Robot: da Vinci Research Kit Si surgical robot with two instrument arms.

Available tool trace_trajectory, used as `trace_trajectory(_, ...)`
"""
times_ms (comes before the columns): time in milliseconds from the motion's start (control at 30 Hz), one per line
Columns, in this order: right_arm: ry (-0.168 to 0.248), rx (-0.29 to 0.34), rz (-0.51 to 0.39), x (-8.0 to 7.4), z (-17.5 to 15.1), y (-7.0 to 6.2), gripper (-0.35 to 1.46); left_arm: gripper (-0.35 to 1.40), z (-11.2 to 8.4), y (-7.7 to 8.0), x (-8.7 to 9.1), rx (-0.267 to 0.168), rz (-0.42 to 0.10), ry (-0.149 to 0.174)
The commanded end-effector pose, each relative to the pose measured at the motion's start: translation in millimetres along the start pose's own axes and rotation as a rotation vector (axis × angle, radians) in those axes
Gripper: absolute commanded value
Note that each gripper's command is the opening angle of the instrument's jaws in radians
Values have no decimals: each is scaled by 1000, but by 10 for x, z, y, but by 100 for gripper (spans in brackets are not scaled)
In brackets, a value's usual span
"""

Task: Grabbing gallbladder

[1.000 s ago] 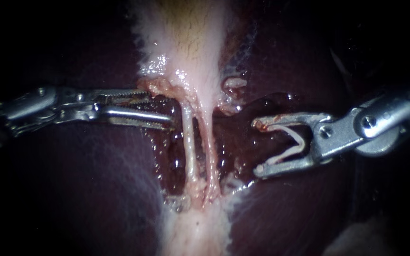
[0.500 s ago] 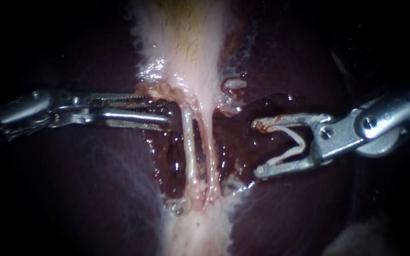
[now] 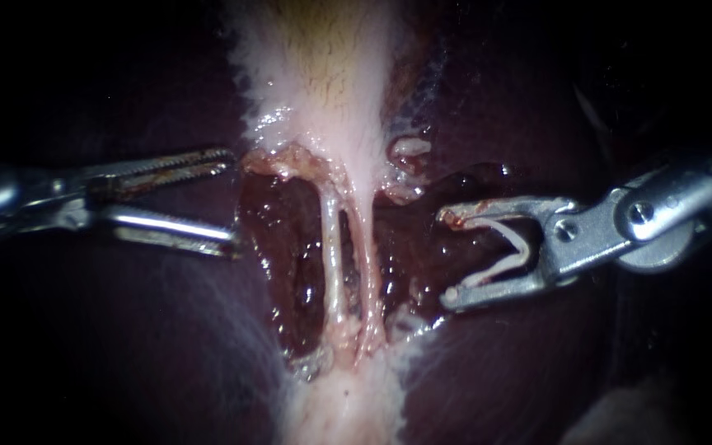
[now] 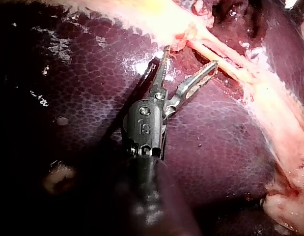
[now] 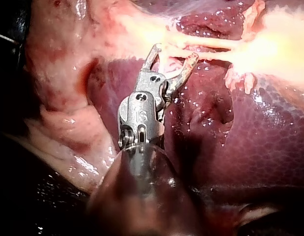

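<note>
At 9 o'clock my left instrument [image 3: 231, 200] gapes, holding nothing. At 3 o'clock my right instrument [image 3: 448, 255] grips a white clip [image 3: 496, 229] between wide-set jaws. The gallbladder [image 3: 323, 82] lies at 12 o'clock.

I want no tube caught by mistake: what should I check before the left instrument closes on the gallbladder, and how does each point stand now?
1. Left instrument jaws open, empty: ok.
2. Jaws touching the gallbladder: not ok, they stand short of it, over the liver.
3. Tubes clear of those jaws: ok.
4. Right instrument clear of the tubes, clip held between its jaws: ok.
5. Whether the lower jaw touches the liver: cannot tell.
</note>
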Motion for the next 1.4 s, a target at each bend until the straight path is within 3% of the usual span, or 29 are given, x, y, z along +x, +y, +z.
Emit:
trace_trajectory(33,0,0,0,0,0,0,49,89,0,1,3,2,19,7)
trace_trajectory(133,0,0,0,0,0,0,49,108,2,0,10,12,61,11)
trace_trajectory(267,0,0,0,0,0,0,49,118,12,-4,13,27,94,11)
trace_trajectory(367,0,0,0,0,0,0,49,118,23,-10,13,30,127,10)
trace_trajectory(500,0,0,0,0,0,0,49,118,43,-20,14,-7,162,11)
trace_trajectory(700,0,0,0,0,-1,0,49,111,68,-39,11,-27,199,13)
trace_trajectory(933,0,1,0,0,-1,-1,49,89,77,-55,4,-32,203,14)
trace_trajectory(1400,0,1,0,0,-1,-1,49,31,87,-55,-6,-32,208,14)
